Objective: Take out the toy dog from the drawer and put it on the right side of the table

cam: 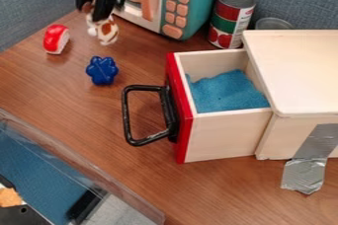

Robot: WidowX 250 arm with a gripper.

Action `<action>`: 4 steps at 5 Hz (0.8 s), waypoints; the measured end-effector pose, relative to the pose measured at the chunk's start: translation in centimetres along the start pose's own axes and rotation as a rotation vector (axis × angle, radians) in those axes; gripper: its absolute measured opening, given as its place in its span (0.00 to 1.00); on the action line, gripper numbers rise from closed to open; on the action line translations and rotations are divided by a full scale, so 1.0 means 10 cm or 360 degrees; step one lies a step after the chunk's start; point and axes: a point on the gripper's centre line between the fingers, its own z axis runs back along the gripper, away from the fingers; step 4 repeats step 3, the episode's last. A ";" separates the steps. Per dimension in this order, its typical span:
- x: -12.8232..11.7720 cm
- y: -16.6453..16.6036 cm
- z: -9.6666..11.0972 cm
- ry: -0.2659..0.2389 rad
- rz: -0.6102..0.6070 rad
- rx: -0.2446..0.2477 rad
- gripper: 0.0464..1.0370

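Observation:
At the upper left, my black gripper (99,15) hangs in front of the toy microwave, shut on the toy dog (105,31). The dog is white with brown patches and dangles below the fingertips, over the wooden table (148,187). The drawer (221,135) of the pale wooden box is pulled out to the left, with a red front and a black handle. Blue cloth lies on its bottom.
A red and white toy (56,39) and a blue flower-shaped object (102,70) lie near the gripper. The microwave (188,2) and cans (231,19) stand behind. Grey tape (314,157) runs down the box (300,71). A clear-walled bin (79,172) occupies the lower left.

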 end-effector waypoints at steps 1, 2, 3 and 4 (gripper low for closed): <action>-0.21 0.30 0.30 -0.0015 0.0065 0.0010 0.94; -0.47 0.50 0.39 0.0014 0.0084 -0.0042 0.97; -0.81 0.68 0.45 -0.0003 0.0099 -0.0060 0.96; -0.81 0.68 0.45 -0.0003 0.0099 -0.0060 0.96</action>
